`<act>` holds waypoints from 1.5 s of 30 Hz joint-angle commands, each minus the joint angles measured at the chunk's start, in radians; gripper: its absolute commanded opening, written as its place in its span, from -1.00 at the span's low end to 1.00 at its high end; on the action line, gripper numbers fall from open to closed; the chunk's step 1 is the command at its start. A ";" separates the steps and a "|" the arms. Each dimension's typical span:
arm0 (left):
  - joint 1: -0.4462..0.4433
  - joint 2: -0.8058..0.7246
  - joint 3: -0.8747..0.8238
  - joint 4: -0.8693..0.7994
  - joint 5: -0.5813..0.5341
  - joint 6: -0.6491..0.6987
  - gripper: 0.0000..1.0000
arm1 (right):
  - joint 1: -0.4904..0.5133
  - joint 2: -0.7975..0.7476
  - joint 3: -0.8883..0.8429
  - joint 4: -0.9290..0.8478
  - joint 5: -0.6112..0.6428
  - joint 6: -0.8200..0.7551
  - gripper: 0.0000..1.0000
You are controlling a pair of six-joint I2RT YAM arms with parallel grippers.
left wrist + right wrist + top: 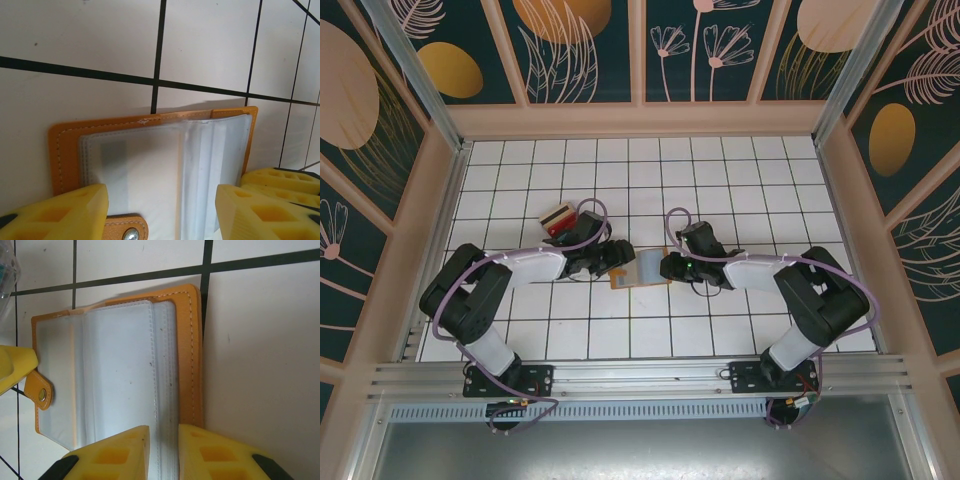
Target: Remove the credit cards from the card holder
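Overhead plus closeups, probably common wallet (pixel 155 170)

From above, the card holder (pixel 638 271) is too small to tell what its pockets hold, and both ends lie under the jaws. The left arm (pixel 535 265) covers part of the cards (pixel 558 217). The left wrist view cuts off the holder's snap tab (pixel 126 231); the right jaws hide its near edge.

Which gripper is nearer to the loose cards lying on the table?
Left. The left gripper is at the left edge of the card holder, with the loose cards just beyond its wrist. The right gripper pinches the holder's right edge, farther from them.
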 commanded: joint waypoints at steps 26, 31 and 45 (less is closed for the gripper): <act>-0.007 0.071 0.093 -0.113 -0.031 0.074 0.21 | 0.011 0.025 -0.007 0.023 0.001 0.019 -0.55; -0.007 0.075 0.094 -0.082 0.009 0.082 0.21 | 0.012 0.028 -0.007 0.025 -0.002 0.020 -0.55; -0.013 0.060 0.101 -0.048 0.057 0.099 0.25 | 0.017 0.035 -0.005 0.026 -0.004 0.023 -0.55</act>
